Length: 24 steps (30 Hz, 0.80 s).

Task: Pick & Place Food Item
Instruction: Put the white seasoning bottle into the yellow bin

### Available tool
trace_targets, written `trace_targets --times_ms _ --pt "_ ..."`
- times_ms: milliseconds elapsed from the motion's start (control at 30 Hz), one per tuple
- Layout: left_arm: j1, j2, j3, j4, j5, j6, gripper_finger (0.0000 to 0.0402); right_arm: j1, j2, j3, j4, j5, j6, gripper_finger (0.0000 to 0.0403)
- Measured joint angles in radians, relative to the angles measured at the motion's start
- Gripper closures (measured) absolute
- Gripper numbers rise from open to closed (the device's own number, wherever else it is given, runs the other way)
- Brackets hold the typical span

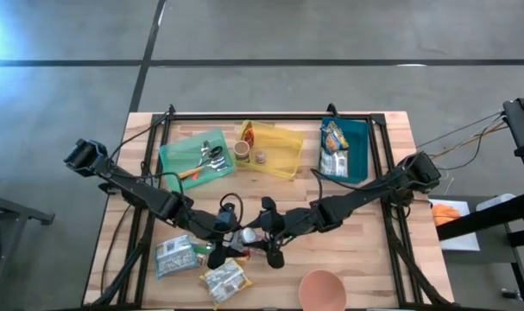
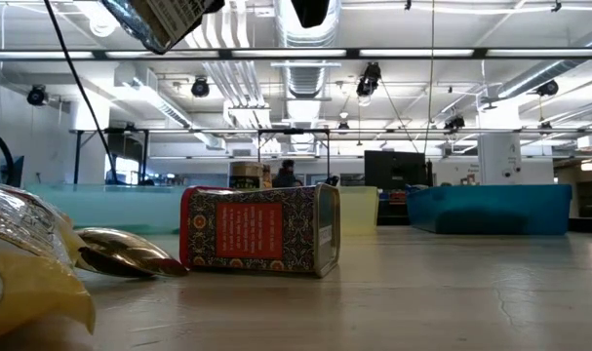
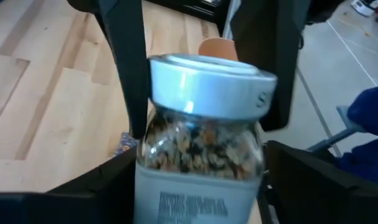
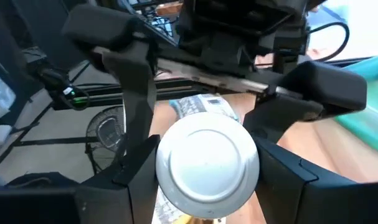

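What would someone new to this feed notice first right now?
Most striking is the jar with a silver lid, held up above the table between both grippers: the right gripper shut on the lid and the left gripper around its body. Behind them, three bins line the table's far edge: green, yellow and teal. In the low view a patterned tin lies on its side beside a spoon.

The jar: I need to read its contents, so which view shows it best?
Left wrist view: the jar fills it side-on, lid, seed mix and label visible. Right wrist view shows only its white lid. High view hides it among both grippers. Low view catches just its bottom edge.
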<state>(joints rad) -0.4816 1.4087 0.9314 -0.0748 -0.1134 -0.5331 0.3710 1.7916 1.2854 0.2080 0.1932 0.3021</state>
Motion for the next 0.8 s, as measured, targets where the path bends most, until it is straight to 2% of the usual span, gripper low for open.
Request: trace_targets --times_ms 167,300,600,800 --pt "-0.001 -0.039 0.0 -0.043 0.006 -0.002 0.0036 0.001 0.0 0.0 -0.033 0.003 0.013 0.0201" --pt "0.0 -0.105 0.0 -0.129 0.001 -0.01 0.0018 -0.006 -0.005 0.002 -0.079 0.058 0.037 0.0201" --pt "-0.002 -0.281 -0.002 -0.316 0.0 0.005 0.0013 -0.124 -0.048 0.036 -0.331 0.092 0.16 0.0201" --pt "-0.003 -0.388 -0.002 -0.494 0.001 -0.021 0.0012 -0.23 -0.079 0.091 -0.504 0.098 0.162 0.0201"
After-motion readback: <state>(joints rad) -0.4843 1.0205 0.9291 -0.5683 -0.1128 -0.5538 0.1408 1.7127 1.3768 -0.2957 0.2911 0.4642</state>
